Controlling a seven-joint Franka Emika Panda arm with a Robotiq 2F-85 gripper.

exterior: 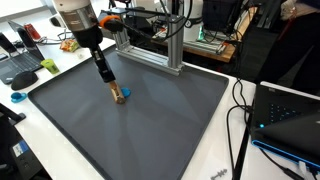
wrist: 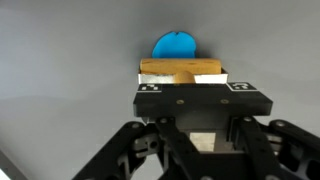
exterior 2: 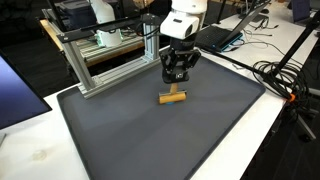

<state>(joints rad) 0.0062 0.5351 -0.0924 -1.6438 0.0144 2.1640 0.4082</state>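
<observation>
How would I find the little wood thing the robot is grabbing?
Find the big dark grey mat on the white table. Near the metal frame at its back, the robot's fingers pinch a small wooden block. It is long and tan, unlike the round blue piece beside it.

We only get the top of the blue disc [wrist: 175, 46] in the wrist view, the wooden block [wrist: 180, 69] hides the rest. In an exterior view the blue disc [exterior: 127, 95] is barely a speck.

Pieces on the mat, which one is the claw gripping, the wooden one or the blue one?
The tan wooden bar; the blue disc lies ungripped beside it.
</observation>
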